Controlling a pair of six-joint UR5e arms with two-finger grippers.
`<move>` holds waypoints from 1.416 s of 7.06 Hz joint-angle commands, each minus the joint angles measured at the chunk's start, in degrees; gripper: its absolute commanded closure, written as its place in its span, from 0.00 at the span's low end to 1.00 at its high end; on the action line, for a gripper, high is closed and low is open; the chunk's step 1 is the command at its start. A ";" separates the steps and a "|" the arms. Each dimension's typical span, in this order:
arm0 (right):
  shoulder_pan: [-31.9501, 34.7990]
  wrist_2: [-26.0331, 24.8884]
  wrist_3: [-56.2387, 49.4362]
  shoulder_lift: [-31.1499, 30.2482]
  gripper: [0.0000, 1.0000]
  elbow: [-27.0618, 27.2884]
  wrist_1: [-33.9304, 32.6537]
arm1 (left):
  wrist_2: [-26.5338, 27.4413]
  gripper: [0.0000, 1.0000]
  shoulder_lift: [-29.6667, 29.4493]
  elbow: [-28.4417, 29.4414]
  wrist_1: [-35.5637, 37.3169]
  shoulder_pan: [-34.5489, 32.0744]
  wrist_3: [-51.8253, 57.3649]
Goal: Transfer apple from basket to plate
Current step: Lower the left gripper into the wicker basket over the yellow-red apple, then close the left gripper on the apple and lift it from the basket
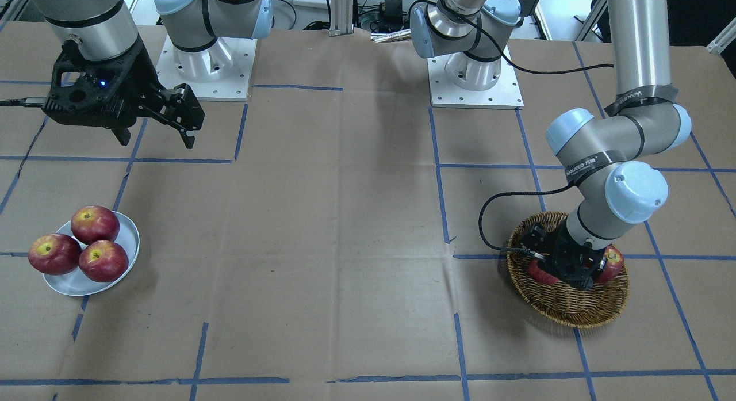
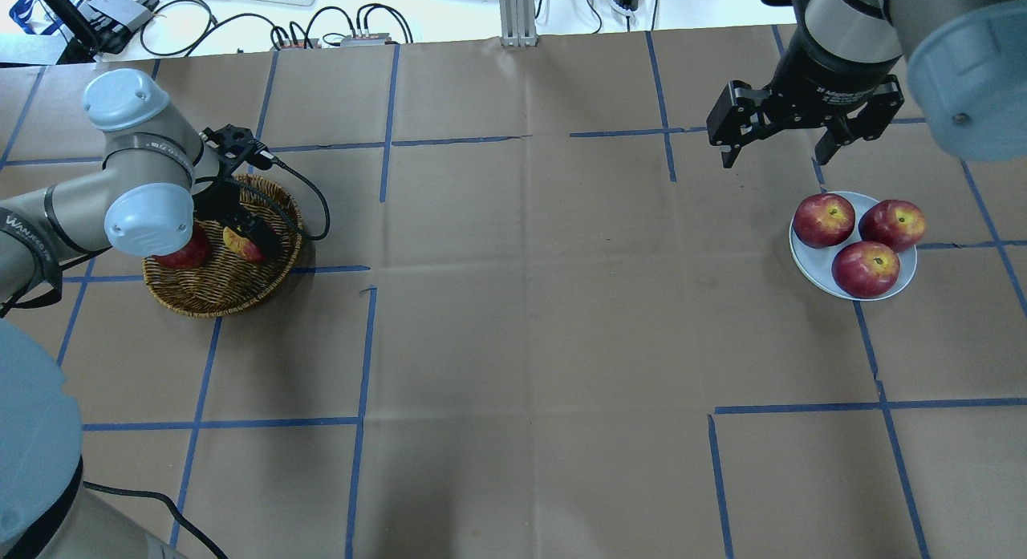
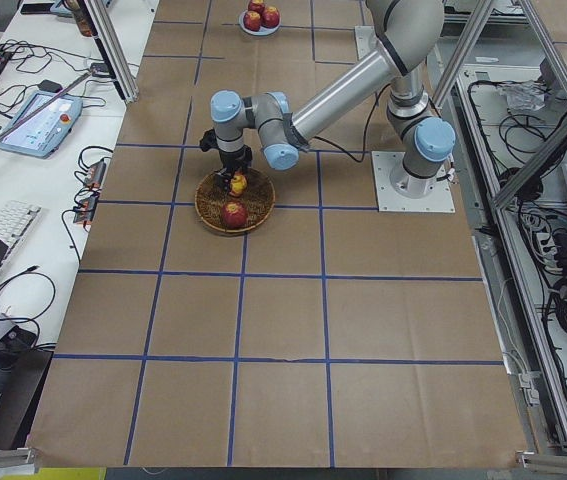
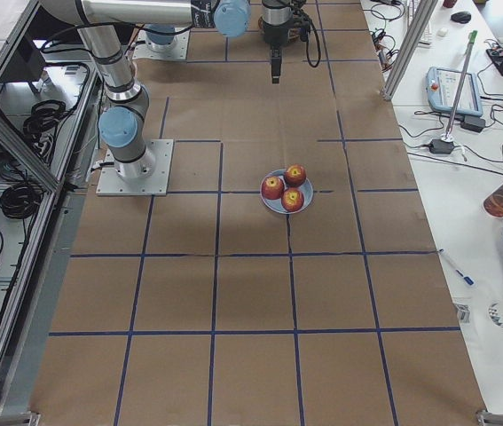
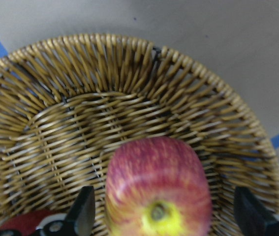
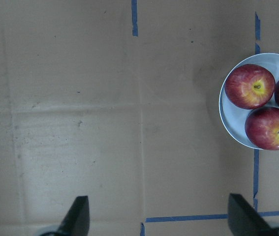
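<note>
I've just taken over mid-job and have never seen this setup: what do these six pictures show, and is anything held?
This is a robot with two arms at a brown table. Four pictures come from fixed cameras: across the table, over the robot's shoulders, and at each table end. The other two come from cameras on the wrists. The left gripper is down in the wicker basket, open, with its fingers either side of the paler apple but not closed on it. A darker apple lies beside it. The right gripper hangs open above the table near the plate, which carries three dark apples. Nothing is held.
</note>
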 commanded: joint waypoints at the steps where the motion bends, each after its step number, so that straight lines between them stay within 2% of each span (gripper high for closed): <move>1: 0.00 0.00 0.03 0.00 0.00 -0.01 0.00 | 0.10 0.25 -2.14 0.36 1.15 0.03 0.36; 3: 0.00 0.00 -0.06 0.00 0.00 -0.01 0.00 | 0.10 0.46 -1.80 0.53 1.07 -0.15 -0.34; 4: 0.00 0.00 -0.06 0.00 0.00 -0.01 0.00 | 0.01 0.51 -0.23 0.89 0.98 -0.67 -2.35; 6: 0.00 0.00 -0.06 0.00 0.00 0.08 0.00 | -0.07 0.52 4.86 1.86 -1.03 -5.74 -15.57; 7: 0.00 0.00 -0.06 0.00 0.00 0.08 0.00 | 0.01 0.52 6.71 2.03 -2.35 -11.95 -24.51; 9: 0.00 0.00 -0.06 0.09 0.00 0.08 -0.09 | 0.10 0.51 5.78 3.34 -2.36 -24.44 -43.59; 10: 0.00 0.00 0.03 0.00 0.00 0.08 0.00 | 0.10 0.51 4.11 5.18 -2.71 -29.02 -48.72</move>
